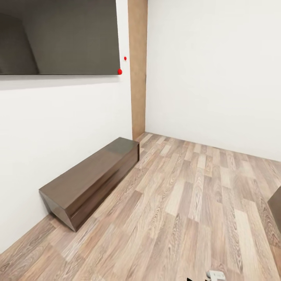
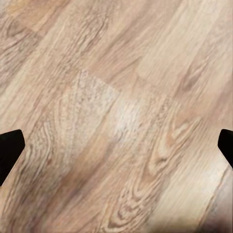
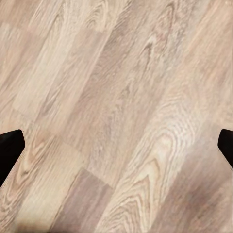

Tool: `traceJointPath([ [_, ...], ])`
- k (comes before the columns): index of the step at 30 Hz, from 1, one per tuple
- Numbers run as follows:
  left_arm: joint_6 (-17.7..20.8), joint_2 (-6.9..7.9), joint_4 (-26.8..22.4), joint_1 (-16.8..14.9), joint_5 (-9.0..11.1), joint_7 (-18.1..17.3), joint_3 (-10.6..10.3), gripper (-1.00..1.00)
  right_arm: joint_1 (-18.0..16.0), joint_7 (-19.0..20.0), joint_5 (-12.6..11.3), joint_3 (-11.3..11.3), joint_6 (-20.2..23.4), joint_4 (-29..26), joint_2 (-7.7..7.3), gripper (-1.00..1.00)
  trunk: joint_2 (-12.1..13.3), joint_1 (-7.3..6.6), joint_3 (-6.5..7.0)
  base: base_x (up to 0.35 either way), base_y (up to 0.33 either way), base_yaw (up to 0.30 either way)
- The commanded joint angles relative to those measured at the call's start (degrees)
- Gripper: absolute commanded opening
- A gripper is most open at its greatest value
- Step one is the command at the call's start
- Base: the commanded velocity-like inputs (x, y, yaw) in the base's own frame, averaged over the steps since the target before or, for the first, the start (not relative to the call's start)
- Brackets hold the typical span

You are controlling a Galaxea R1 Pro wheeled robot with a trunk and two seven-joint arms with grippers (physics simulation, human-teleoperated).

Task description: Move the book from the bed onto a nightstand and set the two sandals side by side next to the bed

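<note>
Right under the camera it's bare wood-plank floor (image 1: pixel 187 218), and both wrist views look straight down at it: the left hand (image 2: pixel 116 150) has its fingers spread wide with nothing between them, and the right hand (image 3: pixel 116 150) is just as wide open and empty over the planks. Up ahead in the head view, a long low dark brown cabinet (image 1: pixel 91 179) sits against the white wall (image 1: pixel 62 117) beneath a dark wall-mounted screen (image 1: pixel 58 37). A brown vertical wall panel (image 1: pixel 137 66) fills the corner, and a dark brown furniture edge (image 1: pixel 276 207) pokes in at the right.
</note>
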Motion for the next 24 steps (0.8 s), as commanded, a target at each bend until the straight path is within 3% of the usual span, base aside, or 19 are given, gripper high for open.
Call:
traceJointPath([
  [1, -0.21, 0.02, 0.06, -0.04, -0.6, -0.13, 0.5, 1.0, -0.1, 0.44, -0.49, -0.2, -0.17, 0.27, -0.03, 1.0, -0.02, 0.03, -0.05, 0.326, 0.0, 0.0],
  [10, -0.21, 0.02, 0.06, -0.04, -0.6, -0.17, 0.5, 1.0, -0.1, 0.61, -0.48, -0.2, -0.23, 0.27, -0.06, 1.0, -0.02, 0.03, -0.05, 0.306, 0.0, -0.01],
  [24, -0.21, 0.02, 0.06, -0.04, -0.6, -0.18, 0.5, 1.0, -0.1, 0.71, -0.48, -0.2, -0.3, 0.27, -0.09, 1.0, -0.02, 0.03, 0.25, 0.024, 0.0, -0.253],
])
